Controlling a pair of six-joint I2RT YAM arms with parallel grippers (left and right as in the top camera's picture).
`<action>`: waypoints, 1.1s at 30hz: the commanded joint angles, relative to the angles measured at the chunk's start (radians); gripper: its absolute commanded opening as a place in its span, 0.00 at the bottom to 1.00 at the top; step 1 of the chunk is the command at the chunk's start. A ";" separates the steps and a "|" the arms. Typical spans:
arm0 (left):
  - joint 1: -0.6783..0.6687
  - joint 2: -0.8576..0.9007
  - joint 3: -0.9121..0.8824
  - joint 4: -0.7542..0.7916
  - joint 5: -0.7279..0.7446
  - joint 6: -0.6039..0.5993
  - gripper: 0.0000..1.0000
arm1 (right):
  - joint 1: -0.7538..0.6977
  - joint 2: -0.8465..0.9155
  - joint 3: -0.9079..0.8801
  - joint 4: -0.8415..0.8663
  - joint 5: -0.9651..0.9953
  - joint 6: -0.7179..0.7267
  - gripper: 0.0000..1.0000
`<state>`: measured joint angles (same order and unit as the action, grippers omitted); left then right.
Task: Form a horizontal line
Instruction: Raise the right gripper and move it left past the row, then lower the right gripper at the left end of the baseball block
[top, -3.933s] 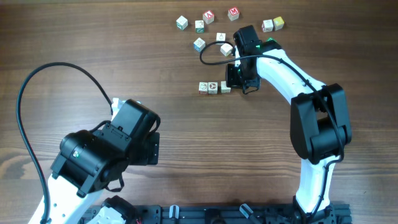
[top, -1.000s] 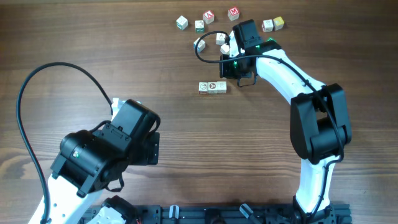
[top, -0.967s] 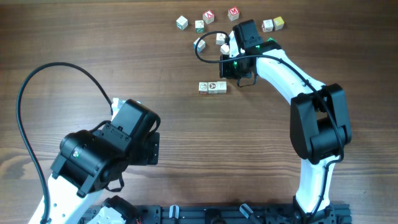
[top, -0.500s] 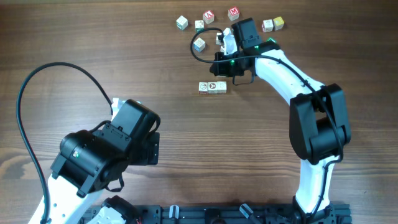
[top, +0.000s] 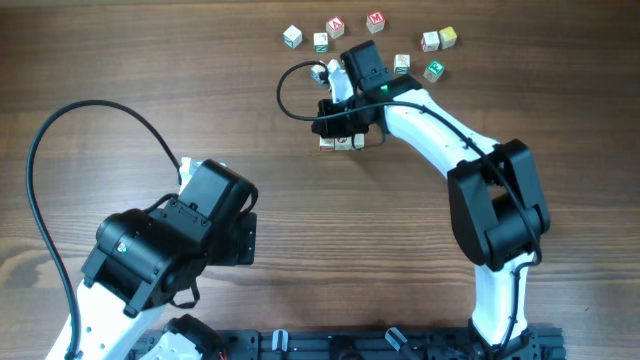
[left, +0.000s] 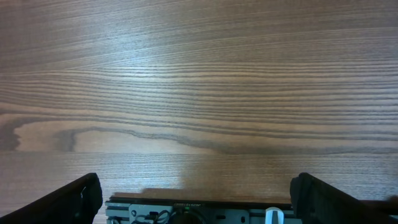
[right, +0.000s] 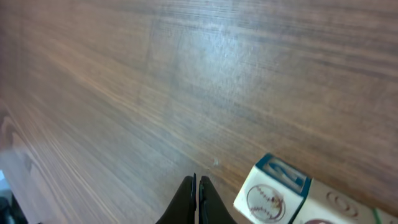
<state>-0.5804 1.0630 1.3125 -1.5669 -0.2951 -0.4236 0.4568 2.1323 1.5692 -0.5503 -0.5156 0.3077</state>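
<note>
The horizontal line (top: 337, 144) is a short row of whitish cubes on the wood, partly covered in the overhead view by my right arm's head. My right gripper (top: 322, 127) is shut with nothing in it, low over the table at the row's left end. In the right wrist view its gripper (right: 198, 198) has both fingers pressed together, just left of the end cube (right: 272, 190), which shows a baseball face and a blue letter; a second cube (right: 339, 206) touches that one. My left gripper (left: 202, 198) is open over bare wood, holding nothing.
Several loose letter cubes lie at the back: a white one (top: 291, 36), red ones (top: 336, 27) (top: 375, 19), a green one (top: 434, 70), a pair (top: 438, 39). A black cable (top: 290, 90) loops left of the right wrist. The left arm (top: 170, 245) fills the front left.
My right arm has swung left from the row's right end to its left end, staying shut. Cubes it was covering at the back now show. The left arm has not moved.
</note>
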 joint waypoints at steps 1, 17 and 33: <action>0.004 0.000 -0.005 0.002 -0.016 0.001 1.00 | 0.013 -0.033 0.007 -0.045 0.000 -0.016 0.05; 0.004 0.000 -0.005 0.002 -0.016 0.001 1.00 | 0.080 -0.047 0.007 -0.204 0.264 -0.015 0.05; 0.004 0.000 -0.005 0.002 -0.016 0.001 1.00 | 0.083 -0.049 0.007 -0.319 0.326 0.001 0.05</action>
<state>-0.5804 1.0630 1.3125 -1.5669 -0.2951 -0.4236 0.5362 2.1204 1.5703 -0.8341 -0.2005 0.3084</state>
